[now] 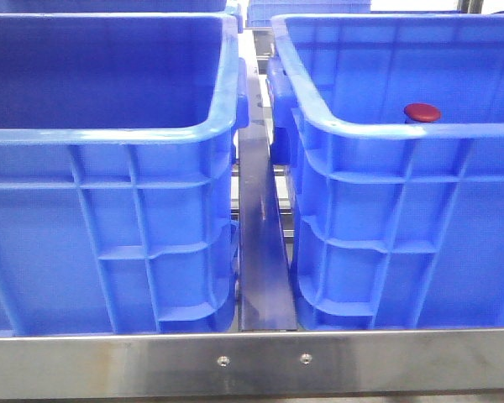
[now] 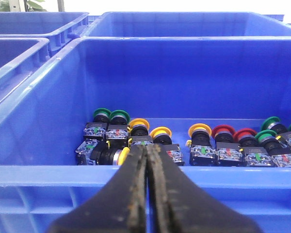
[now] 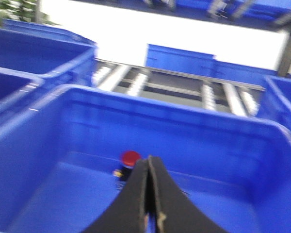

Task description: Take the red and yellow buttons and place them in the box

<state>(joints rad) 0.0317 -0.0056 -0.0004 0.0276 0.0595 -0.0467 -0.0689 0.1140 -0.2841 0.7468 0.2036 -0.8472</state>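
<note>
Front view shows two big blue crates side by side, with a dark metal strip (image 1: 260,243) running between them and a steel rail (image 1: 252,363) with two screws across the bottom of the frame. The crate on the left of the frame (image 1: 109,134) shows its ribbed outer wall and only the upper part of its inside from this angle. The box (image 1: 403,130) on the right of the frame has a red button (image 1: 422,112) showing just above its near rim, right of centre.

From the left wrist view, the left gripper (image 2: 147,150) sits at lower centre with its two dark fingers pressed together and nothing between them, poised above the near rim of a crate (image 2: 39,174). On that crate's floor lies a row of push buttons with black bodies and clear contact blocks. Green-capped ones (image 2: 110,115) are at the left end, yellow buttons (image 2: 160,132) near the middle, red-capped ones (image 2: 223,129) to the right of centre, and more green caps (image 2: 270,123) at the far right.

From the right wrist view, which is blurred, the right gripper (image 3: 148,165) is likewise closed tight, fingers touching and holding nothing. Just past its tips, a single red button (image 3: 131,157) lies on the floor of the blue box (image 3: 223,131), near the middle of the frame. More blue crates and a roller conveyor (image 3: 174,90) stand behind.
</note>
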